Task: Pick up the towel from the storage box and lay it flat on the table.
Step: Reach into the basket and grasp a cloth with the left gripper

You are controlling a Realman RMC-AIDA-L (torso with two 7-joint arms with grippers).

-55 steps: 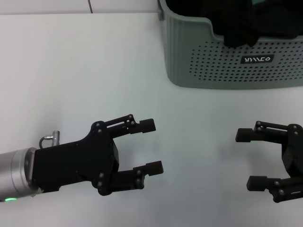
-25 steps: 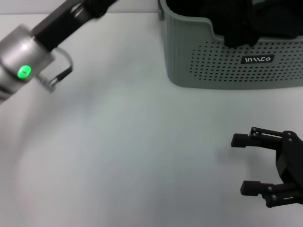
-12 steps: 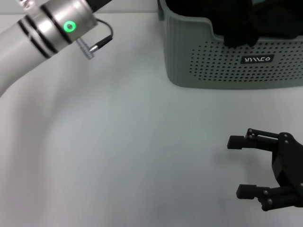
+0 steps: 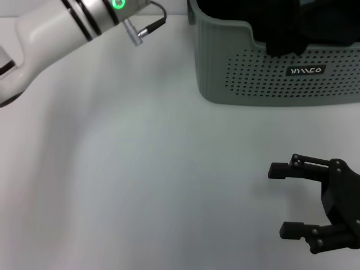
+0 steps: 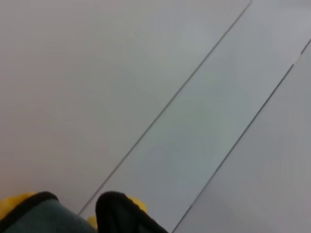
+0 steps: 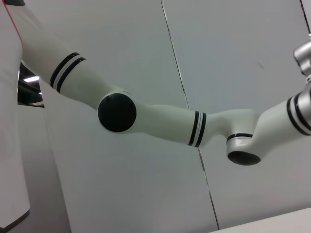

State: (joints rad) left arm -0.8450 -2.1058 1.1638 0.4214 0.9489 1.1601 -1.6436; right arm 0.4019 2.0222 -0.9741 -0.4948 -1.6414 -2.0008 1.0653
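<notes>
Your head view looks forward and down at the table [image 4: 140, 185], with the box [image 4: 270, 73] at 1 o'clock, the left arm [image 4: 62, 28] crossing at 11 and the right gripper [image 4: 277, 199] at 5. Your left wrist view sits close over the towel [image 5: 43, 213], which fills only its edge, and faces a seamed grey wall. Your right wrist view points up and sideways at that wall, sharing the left arm [image 6: 160, 119] with the head view.
</notes>
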